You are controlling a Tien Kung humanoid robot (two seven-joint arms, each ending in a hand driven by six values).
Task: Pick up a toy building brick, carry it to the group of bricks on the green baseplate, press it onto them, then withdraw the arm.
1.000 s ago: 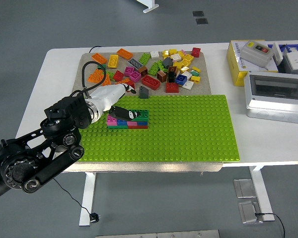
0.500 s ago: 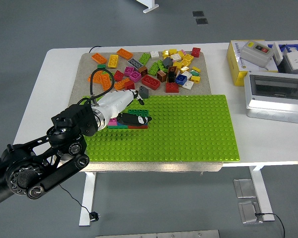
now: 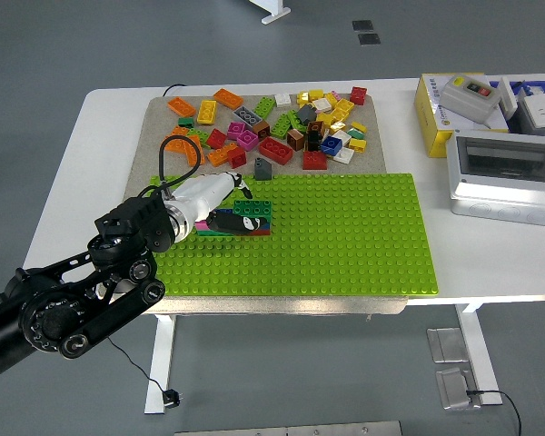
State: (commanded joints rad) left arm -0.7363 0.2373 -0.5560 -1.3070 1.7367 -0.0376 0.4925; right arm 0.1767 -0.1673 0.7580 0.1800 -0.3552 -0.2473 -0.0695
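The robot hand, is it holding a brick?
Cannot tell. The left hand lies on the stacked bricks on the green baseplate, hiding any hold.

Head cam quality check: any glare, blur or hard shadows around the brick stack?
Head view: even, soft lighting, no glare on the green baseplate; left hand slightly soft, partly covering the brick stack; only a faint shadow beside it; loose bricks sharp.

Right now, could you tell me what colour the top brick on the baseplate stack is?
Dark green: the top brick, clearest in the head view.
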